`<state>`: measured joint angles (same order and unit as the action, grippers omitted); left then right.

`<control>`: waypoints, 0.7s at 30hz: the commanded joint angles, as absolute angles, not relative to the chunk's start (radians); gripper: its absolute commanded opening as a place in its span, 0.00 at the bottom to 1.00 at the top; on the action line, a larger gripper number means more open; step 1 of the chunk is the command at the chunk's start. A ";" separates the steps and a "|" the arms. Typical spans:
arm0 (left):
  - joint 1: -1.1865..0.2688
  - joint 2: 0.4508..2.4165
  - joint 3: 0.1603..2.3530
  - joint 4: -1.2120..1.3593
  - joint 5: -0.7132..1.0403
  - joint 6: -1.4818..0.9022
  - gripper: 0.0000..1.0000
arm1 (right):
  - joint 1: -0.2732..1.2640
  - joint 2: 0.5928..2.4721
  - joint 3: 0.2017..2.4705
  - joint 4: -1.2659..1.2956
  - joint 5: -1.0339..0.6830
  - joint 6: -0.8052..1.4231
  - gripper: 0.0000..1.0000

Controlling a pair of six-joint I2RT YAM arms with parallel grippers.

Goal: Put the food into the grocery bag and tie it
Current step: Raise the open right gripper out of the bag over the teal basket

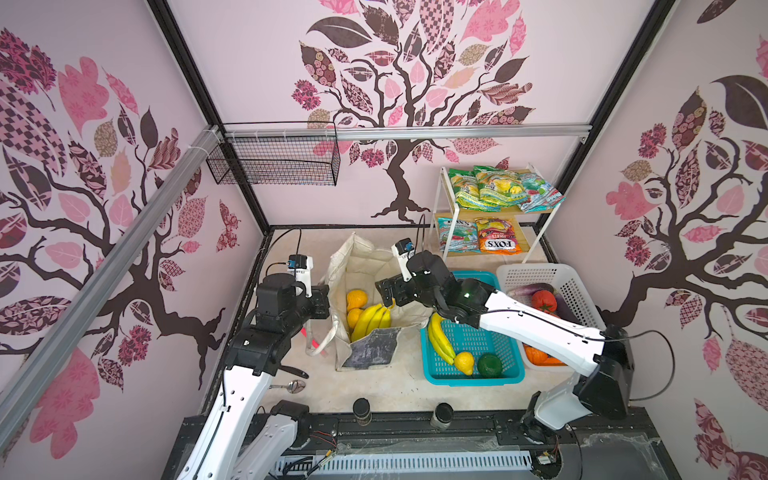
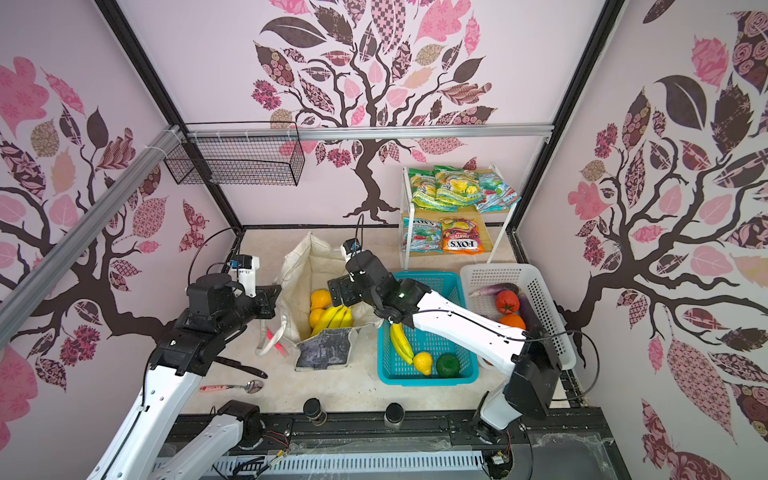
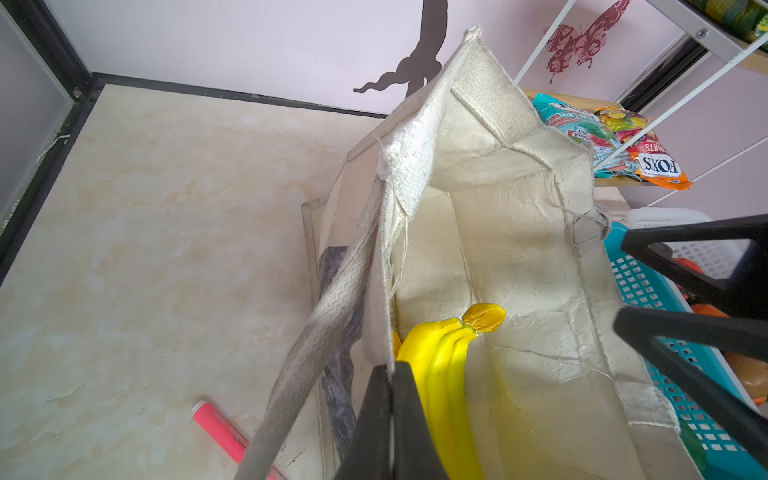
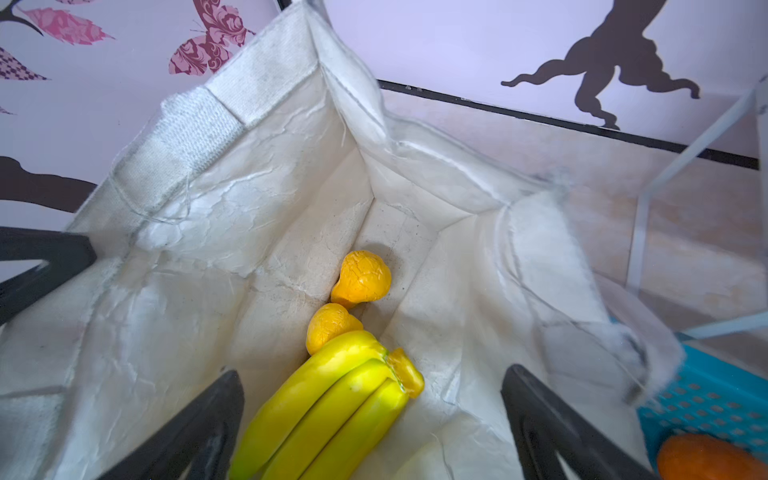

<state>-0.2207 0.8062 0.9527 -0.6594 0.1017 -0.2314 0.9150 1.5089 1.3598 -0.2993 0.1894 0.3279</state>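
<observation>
The cream grocery bag stands open mid-table. It holds a banana bunch and two yellow-orange fruits. My left gripper is shut on the bag's left rim, beside its strap handle. Over the bag's mouth my right gripper is open and empty, its fingers either side of the bananas without touching them. More food lies in the teal basket: bananas, a lemon and a green fruit.
A white basket at the right holds a tomato, an eggplant and an orange. Snack packets lie on a two-tier shelf behind. A pink marker, a spoon and two jars sit near the front.
</observation>
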 commanded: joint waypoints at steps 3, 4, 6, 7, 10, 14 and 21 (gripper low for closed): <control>-0.224 0.794 0.936 -0.645 0.095 -0.225 0.00 | 0.778 1.385 1.201 -0.329 0.126 0.421 1.00; -0.224 0.795 0.936 -0.644 0.094 -0.225 0.00 | 0.758 1.374 1.177 -0.325 0.120 0.423 1.00; -0.224 0.795 0.935 -0.646 0.094 -0.225 0.00 | 0.724 1.369 1.146 -0.328 0.103 0.414 1.00; -0.224 0.797 0.935 -0.644 0.092 -0.224 0.00 | 0.713 1.371 1.136 -0.328 0.091 0.412 1.00; -0.225 0.798 0.934 -0.647 0.091 -0.223 0.00 | 0.700 1.385 1.110 -0.310 0.056 0.424 0.98; -0.224 0.800 0.935 -0.647 0.084 -0.222 0.00 | 0.699 1.402 1.079 -0.264 0.013 0.449 0.89; -0.207 0.812 0.939 -0.647 0.068 -0.238 0.00 | 0.699 1.427 1.111 -0.224 -0.072 0.464 0.14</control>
